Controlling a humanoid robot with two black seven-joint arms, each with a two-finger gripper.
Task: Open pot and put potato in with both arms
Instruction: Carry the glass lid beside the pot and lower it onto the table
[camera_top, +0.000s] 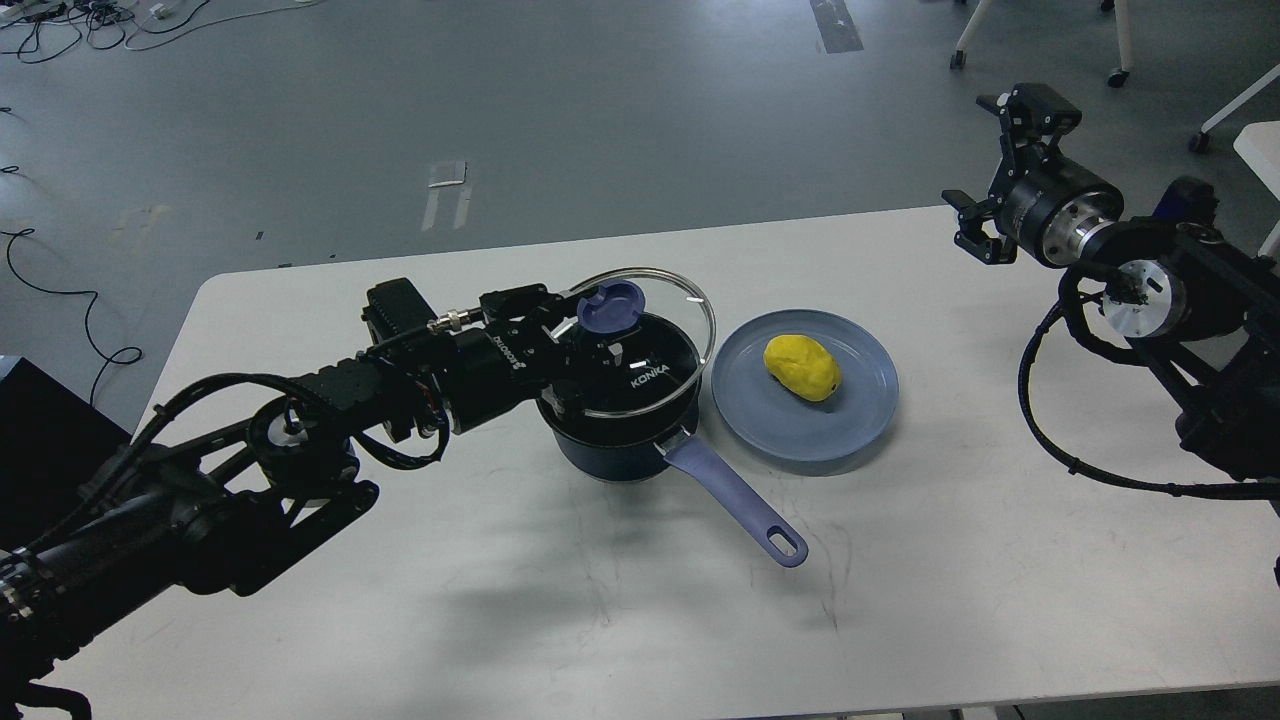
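White table (500, 620), grey floor behind: your left gripper (590, 335) gripped the glass lid (650, 345) by its knob, tilted above the pot (620, 450). Potato (802, 367) waited on the plate (850, 420); your right gripper (985, 225) hung spread, empty.

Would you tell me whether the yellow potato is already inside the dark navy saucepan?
No, the lumpy yellow potato lies on the round grey-blue plate, beside the dark navy saucepan.

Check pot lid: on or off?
Off. The glass lid is tilted above the pot, its far edge raised, left gripper at its knob.
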